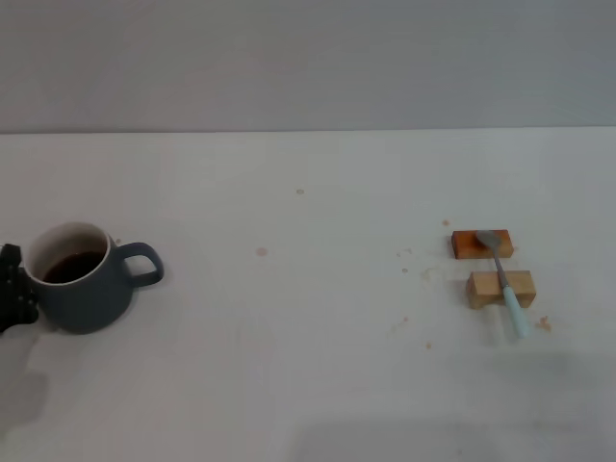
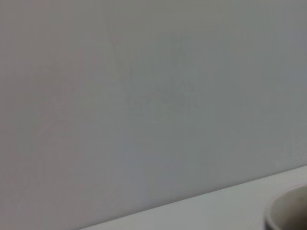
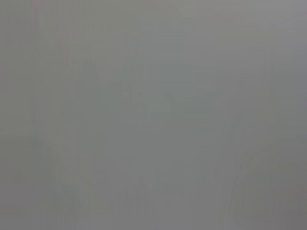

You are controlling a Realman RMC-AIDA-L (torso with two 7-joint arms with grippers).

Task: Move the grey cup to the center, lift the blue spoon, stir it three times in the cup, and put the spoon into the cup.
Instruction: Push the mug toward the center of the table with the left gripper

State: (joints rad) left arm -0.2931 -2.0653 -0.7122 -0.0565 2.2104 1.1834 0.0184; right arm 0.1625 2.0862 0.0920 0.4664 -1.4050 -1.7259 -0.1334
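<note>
Left gripper is seen beside the grey cup at the worktop's left edge, apparently for grasping; its jaw state cannot be told

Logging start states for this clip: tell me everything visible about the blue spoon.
The blue spoon is small and slim, with a pale light-blue handle and a silvery metal bowl and neck. It lies across two small wooden blocks on the right side of the white table. Its bowl rests on the farther, darker orange-brown block, its handle crosses the nearer, lighter block, and its tip juts out toward the robot. No gripper touches it. Small crumbs lie scattered nearby.
</note>
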